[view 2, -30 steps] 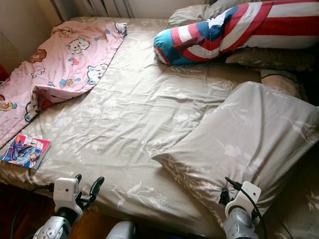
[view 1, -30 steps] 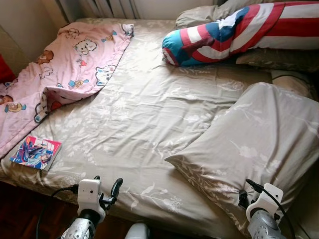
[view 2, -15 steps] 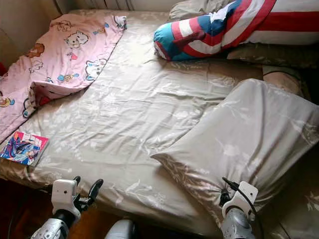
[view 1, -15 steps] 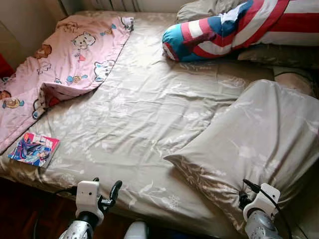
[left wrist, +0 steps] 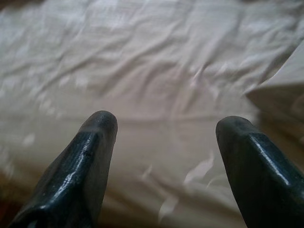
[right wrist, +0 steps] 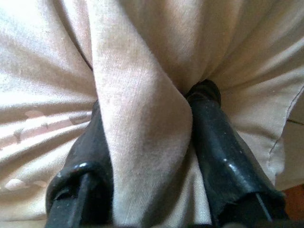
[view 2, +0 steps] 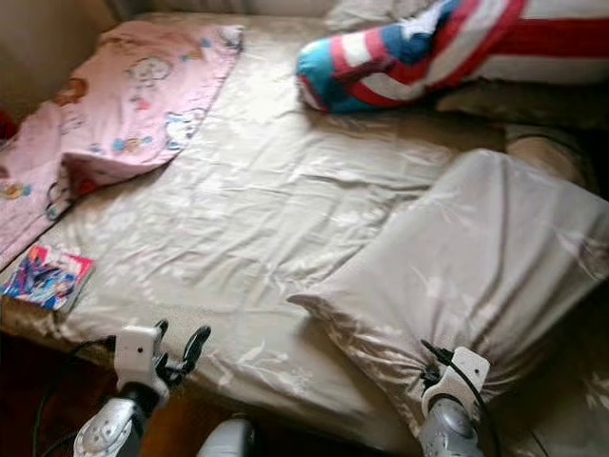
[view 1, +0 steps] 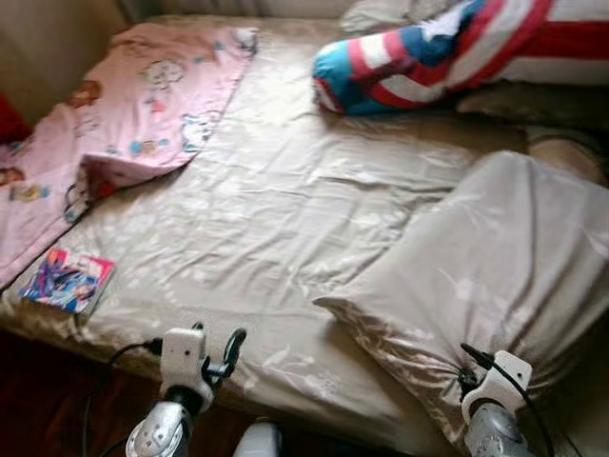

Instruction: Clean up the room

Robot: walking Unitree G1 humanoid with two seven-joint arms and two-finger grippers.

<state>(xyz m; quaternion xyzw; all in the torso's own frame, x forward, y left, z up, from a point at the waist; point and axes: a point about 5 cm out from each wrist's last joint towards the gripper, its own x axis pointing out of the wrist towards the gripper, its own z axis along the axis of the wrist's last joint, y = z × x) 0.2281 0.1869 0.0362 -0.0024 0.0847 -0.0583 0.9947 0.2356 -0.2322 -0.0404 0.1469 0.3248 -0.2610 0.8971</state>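
Pinching a fold of the beige pillow (view 1: 495, 257) w/ our right gripper (right wrist: 152, 137), fingers clamped on the cloth at its near corner. Vs. a sec ago, our left gripper (left wrist: 164, 126) is sitting a bit further in over the bed (view 1: 285, 209) edge, fingers apart, empty. Pillow is lying on the bed's right side, long axis running diagonally, near corner toward us, far end toward the striped cushion (view 1: 428, 52). Pink blanket (view 1: 114, 124) and comic book (view 1: 67, 281) are lying far left.

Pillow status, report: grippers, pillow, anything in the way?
Right gripper shut on pillow edge. Left gripper open above sheet, empty. Pillow lies askew at bed's near right corner. Nothing blocking; book and blanket far left.
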